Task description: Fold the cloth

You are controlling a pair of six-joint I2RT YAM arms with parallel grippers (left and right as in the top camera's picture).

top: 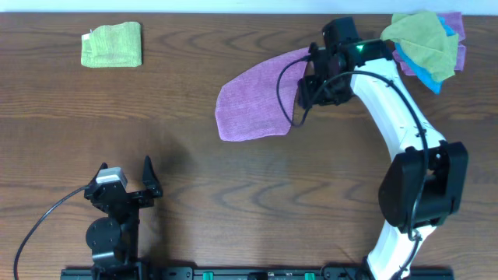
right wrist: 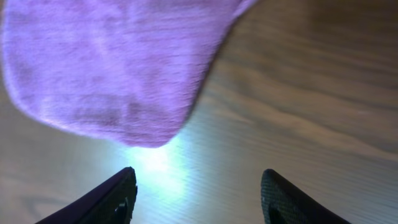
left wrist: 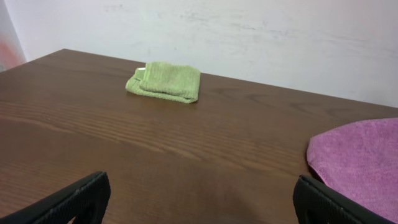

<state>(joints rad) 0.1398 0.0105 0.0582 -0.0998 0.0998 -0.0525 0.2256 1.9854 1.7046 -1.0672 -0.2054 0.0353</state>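
The lilac-purple cloth [top: 255, 99] lies spread out, one layer, on the brown table near its middle. My right gripper [top: 311, 78] hovers at the cloth's right edge. In the right wrist view the cloth [right wrist: 112, 68] fills the upper left, its rounded corner just ahead of the gripper [right wrist: 199, 199], whose fingers are open and empty over bare wood. My left gripper [top: 124, 177] is open and empty near the front left, far from the cloth. In the left wrist view the gripper [left wrist: 199, 205] is spread wide and the cloth [left wrist: 364, 162] shows at the right edge.
A folded yellow-green cloth [top: 113, 44] lies at the far left; it also shows in the left wrist view [left wrist: 165, 81]. A pile of cloths [top: 424, 43], yellow-green over bright blue and purple, sits at the far right corner behind the right arm.
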